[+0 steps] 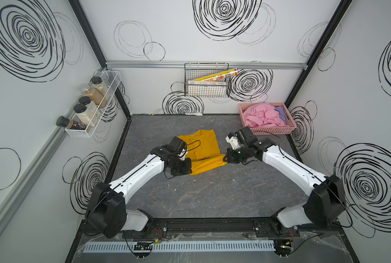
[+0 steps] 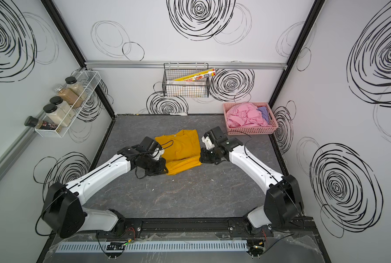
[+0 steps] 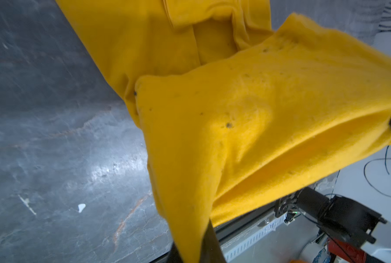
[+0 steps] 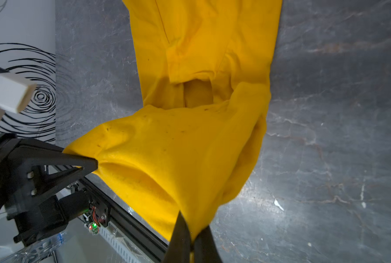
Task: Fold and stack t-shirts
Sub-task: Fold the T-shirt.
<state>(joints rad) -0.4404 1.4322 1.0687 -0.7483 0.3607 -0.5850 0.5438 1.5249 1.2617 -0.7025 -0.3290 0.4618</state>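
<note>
Mid-fold at the centre of the table (image 1: pixel 212 195): I have the left claw (image 1: pixel 189 169) and the right claw (image 1: pixel 226 158) each pinched fully shut on 1 near corner of the mustard-yellow t-shirt (image 1: pixel 204 145). The hem is stretched between them and raised off the surface. Both wrist views show cloth bunching into closed tips, with the hem sagging in a shallow pouch between the 2 grips.

I hold it by the corners so the edge can travel straight and level; a single grip would likely let the cloth twist. The far part of the shirt, collar at the far end, lies flat on the table with its sides apparently already turned in. Its weight anchors the garment while the near part is up. My reading is that the hem is due to go over toward the collar, halving the length.

The light pink t-shirt (image 1: pixel 261 115) and the lavender t-shirt (image 1: pixel 281 113) lie crumpled in the pink basket (image 1: pixel 271 131) at the far right corner, clear of the folding area and not yet folded.
</note>
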